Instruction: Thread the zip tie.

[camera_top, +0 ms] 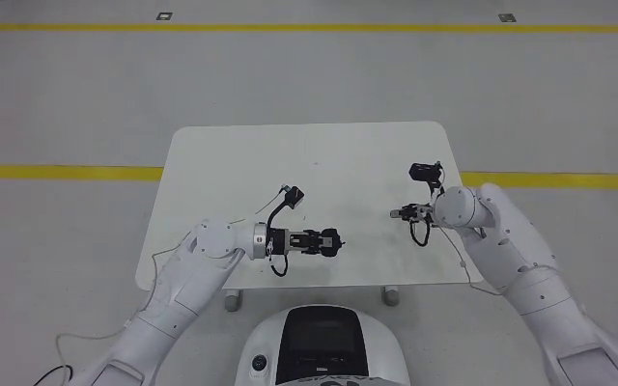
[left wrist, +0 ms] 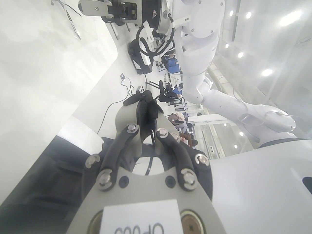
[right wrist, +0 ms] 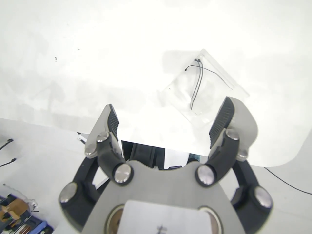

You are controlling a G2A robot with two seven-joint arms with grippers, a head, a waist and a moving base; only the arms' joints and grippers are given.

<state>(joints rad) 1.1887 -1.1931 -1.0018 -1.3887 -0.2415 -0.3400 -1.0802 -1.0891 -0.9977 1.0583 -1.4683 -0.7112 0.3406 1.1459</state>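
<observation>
As far as your views show, nothing is threaded yet. The black zip ties (right wrist: 198, 81) lie loose inside the clear plastic bag (right wrist: 178, 91), none of them looped. Your right gripper (right wrist: 169, 105) hangs just short of the bag, jaws spread wide and empty. Your left gripper (left wrist: 146, 107) sits well apart from the bag, jaws clenched. A thin dark strand (left wrist: 150, 161) runs between them, and you cannot tell whether it is a tie. Pulling a tie from the bag and feeding its tail through its head are likely both still ahead.
</observation>
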